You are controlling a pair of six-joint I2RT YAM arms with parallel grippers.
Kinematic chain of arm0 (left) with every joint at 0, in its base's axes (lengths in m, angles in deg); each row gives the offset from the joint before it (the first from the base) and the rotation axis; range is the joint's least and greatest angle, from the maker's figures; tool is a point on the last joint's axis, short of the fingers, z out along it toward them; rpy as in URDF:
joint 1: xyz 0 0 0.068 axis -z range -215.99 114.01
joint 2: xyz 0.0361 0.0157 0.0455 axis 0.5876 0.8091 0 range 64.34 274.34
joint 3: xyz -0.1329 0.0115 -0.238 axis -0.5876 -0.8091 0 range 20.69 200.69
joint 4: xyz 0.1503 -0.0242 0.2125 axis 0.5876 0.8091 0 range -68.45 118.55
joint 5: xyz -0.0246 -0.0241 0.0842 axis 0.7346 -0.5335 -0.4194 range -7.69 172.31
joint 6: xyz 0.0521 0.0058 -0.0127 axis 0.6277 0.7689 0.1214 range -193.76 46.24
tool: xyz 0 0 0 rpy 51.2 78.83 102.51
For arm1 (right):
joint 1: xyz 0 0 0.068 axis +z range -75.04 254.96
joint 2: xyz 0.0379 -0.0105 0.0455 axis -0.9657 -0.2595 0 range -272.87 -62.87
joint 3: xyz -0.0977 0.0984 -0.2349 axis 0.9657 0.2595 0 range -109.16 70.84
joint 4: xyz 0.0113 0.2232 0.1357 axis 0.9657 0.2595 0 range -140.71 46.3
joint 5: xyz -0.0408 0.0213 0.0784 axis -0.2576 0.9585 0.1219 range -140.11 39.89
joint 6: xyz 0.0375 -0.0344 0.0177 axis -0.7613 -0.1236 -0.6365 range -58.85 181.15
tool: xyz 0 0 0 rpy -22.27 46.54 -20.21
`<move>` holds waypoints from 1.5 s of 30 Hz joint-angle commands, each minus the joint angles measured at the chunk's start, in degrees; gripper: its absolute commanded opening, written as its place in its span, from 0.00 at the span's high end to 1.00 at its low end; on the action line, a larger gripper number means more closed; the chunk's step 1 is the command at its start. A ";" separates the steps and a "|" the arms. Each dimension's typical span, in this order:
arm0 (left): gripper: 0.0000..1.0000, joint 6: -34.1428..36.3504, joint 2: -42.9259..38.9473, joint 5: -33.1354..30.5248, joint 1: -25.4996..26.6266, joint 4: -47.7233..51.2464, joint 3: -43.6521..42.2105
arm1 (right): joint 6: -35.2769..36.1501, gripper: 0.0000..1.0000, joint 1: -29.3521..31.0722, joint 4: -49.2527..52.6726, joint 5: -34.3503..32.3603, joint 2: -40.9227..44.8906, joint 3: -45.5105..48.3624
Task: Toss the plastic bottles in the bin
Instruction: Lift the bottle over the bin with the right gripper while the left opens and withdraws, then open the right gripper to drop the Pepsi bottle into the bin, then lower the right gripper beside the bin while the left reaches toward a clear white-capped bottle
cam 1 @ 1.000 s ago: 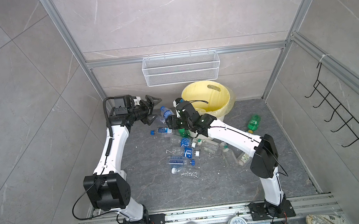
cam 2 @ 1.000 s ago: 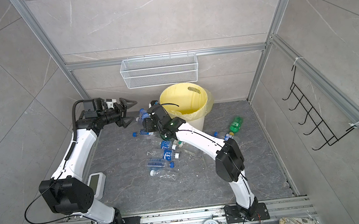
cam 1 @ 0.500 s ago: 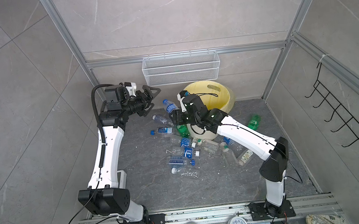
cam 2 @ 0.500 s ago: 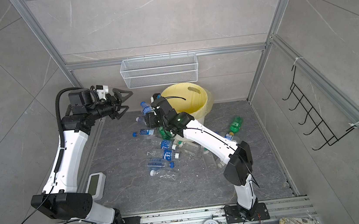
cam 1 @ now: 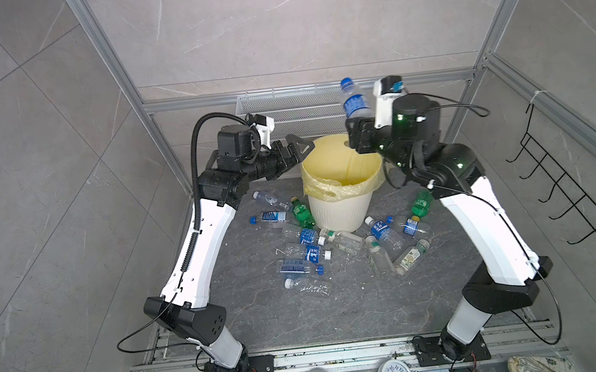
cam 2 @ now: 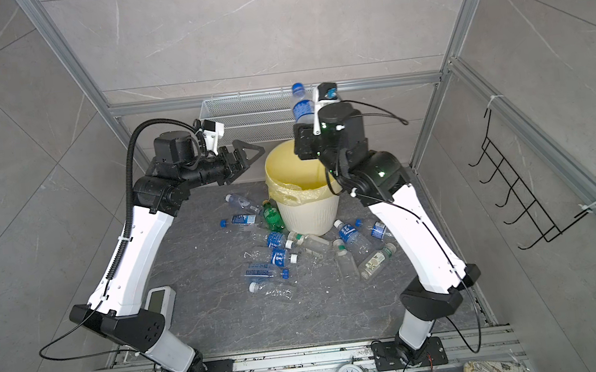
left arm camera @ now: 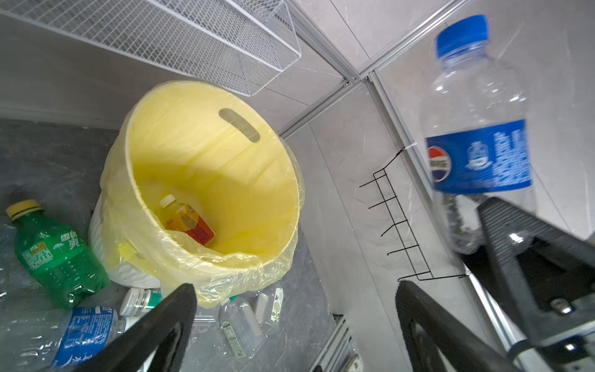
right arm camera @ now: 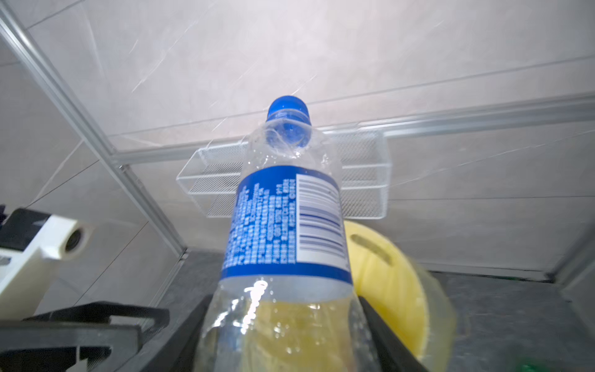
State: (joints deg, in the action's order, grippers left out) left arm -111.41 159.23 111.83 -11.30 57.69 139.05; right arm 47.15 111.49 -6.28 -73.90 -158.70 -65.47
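Observation:
A clear plastic bottle (cam 1: 355, 102) (cam 2: 301, 106) with a blue label and blue cap stands upright, cap up, high above the floor. My right gripper (cam 1: 358, 132) (right arm camera: 283, 322) is shut on its lower body, beside the bin's right rim. The left wrist view shows this held bottle (left arm camera: 479, 145) too. The bin (cam 1: 336, 209) (left arm camera: 206, 135) is cream with a yellow bag; an amber bottle (left arm camera: 188, 222) lies inside it. My left gripper (cam 1: 302, 147) (left arm camera: 294, 293) is open and empty at the bin's left rim. Several bottles (cam 1: 307, 254) litter the floor, two of them green (cam 1: 301, 213) (cam 1: 419, 204).
A white wire mesh basket (cam 1: 292, 114) hangs on the back wall behind the bin. A black hook rack (cam 1: 568, 185) is on the right wall. A clock (cam 1: 393, 371) lies by the front rail, and a small white device (cam 2: 157, 299) sits near the left arm's base.
My right arm has lifted the blue-labelled bottle from near the floor to above the bin's rim. My left arm has risen too, with its gripper still open.

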 commanded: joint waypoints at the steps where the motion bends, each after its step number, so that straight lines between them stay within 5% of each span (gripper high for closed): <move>1: 0.00 5.62 -0.62 -3.05 2.15 0.16 2.61 | 3.75 0.62 -0.95 0.90 -5.28 3.77 1.80; 5: 0.00 10.30 -0.78 -7.53 4.53 2.13 2.13 | 1.54 0.62 -3.73 -5.01 -1.90 5.26 12.04; 8: 0.00 12.86 -0.13 -12.81 5.50 4.86 2.03 | -1.09 0.56 -4.72 0.69 1.43 -3.56 10.24; 11: 0.00 13.76 -0.04 -15.94 5.72 6.39 1.30 | -3.11 0.37 -4.80 5.73 2.40 -9.04 6.33; 15: 0.00 15.83 -0.39 -18.20 5.90 7.03 0.15 | -2.21 0.17 -4.91 0.99 3.79 -6.26 9.42; 21: 0.00 18.35 0.25 -21.26 5.90 8.53 0.17 | -1.21 0.01 -4.90 1.93 4.07 -5.47 8.90; 39: 0.00 22.27 -0.17 -38.20 4.71 12.89 -3.69 | -2.58 0.01 -4.82 -4.41 9.41 2.39 22.88; 45: 0.00 12.82 1.76 -28.32 -3.66 16.10 -5.02 | -3.82 0.01 -3.38 -8.56 11.28 5.52 30.42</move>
State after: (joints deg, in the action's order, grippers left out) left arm -93.16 160.35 79.72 -11.04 71.88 135.05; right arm 44.62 106.90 -11.20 -64.18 -155.77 -37.56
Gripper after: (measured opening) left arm 0.997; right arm 0.992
